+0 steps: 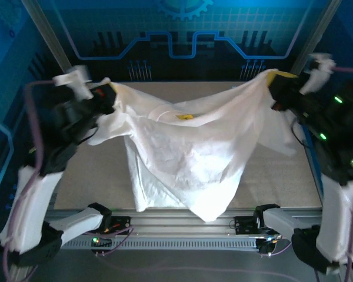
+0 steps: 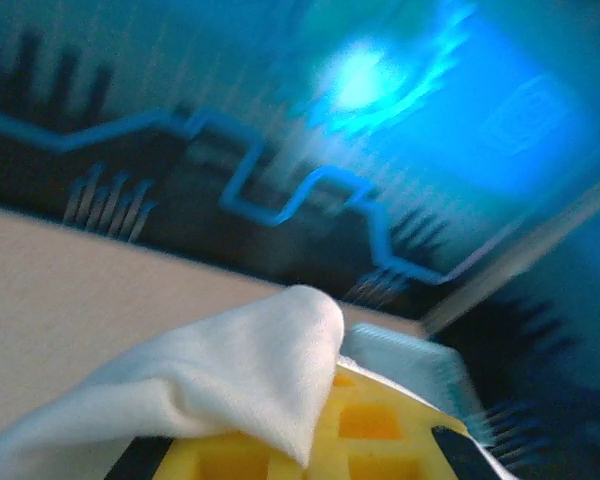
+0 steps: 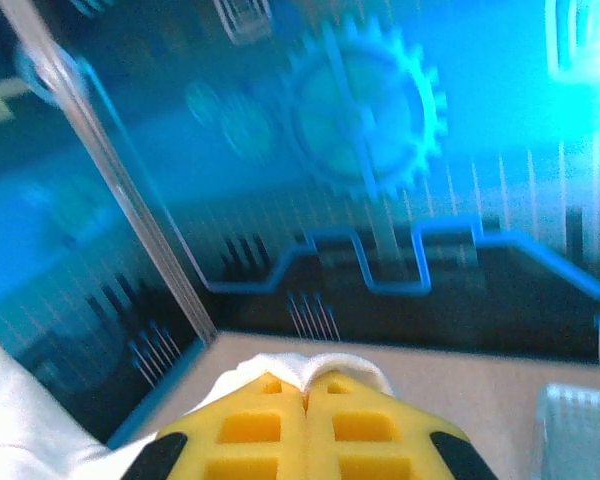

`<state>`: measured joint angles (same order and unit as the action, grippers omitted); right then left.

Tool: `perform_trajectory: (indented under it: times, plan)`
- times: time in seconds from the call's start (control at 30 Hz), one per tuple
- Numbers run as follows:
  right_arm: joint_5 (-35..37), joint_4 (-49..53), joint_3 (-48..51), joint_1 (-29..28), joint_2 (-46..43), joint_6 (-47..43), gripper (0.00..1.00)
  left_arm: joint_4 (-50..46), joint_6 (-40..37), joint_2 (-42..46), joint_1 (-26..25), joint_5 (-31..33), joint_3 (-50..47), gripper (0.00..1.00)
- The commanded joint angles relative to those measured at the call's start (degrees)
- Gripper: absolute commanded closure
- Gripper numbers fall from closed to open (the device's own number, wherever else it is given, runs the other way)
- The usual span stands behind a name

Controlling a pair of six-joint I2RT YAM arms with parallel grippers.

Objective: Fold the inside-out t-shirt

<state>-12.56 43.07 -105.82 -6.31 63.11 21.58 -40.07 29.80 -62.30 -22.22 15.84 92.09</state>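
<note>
Left gripper [image 1: 107, 98] and right gripper [image 1: 275, 88] are clamped on opposite edges of the t-shirt [image 1: 188, 153], sagging between them over the table [image 1: 276, 176]; even tension and matched height are advised for spreading it flat.

This is a robotics lab cell, dressed like a demo booth. A left arm [image 1: 29, 200] and a right arm [image 1: 341, 211] are bolted to a slotted aluminium rail [image 1: 182, 226] at the near edge of a tan-topped table [image 1: 100, 176]. Metal frame posts [image 1: 47, 35] rise at its far corners. Behind it stands a blue printed backdrop [image 1: 182, 35] of circuit traces and a gear [image 3: 365, 110]. Loose cables [image 1: 27, 111] and green status lights [image 1: 337, 100] mark the arms.
</note>
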Motion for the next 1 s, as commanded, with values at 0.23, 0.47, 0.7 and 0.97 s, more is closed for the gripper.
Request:
perform_trajectory:
  times: [0.23,0.47,0.7,0.97]
  plan:
    - [1.5,-17.3,21.5,-4.5,14.5,-6.8,1.00,6.7,1.6,-15.7,4.0,11.5,-16.3,1.00]
    - [5.6,-19.7,20.9,-5.5,24.9,-7.5,1.00,10.5,1.6,-27.3,8.8,5.8,-14.0,1.00]
    - [6.1,-15.5,8.7,-5.6,39.8,-8.9,1.00,6.9,-0.3,-43.6,11.4,0.0,-0.1,0.88]
    - [13.5,-0.8,-14.2,-3.8,52.8,-7.5,0.46,-15.7,-2.3,-61.3,14.0,-2.7,30.3,0.34]
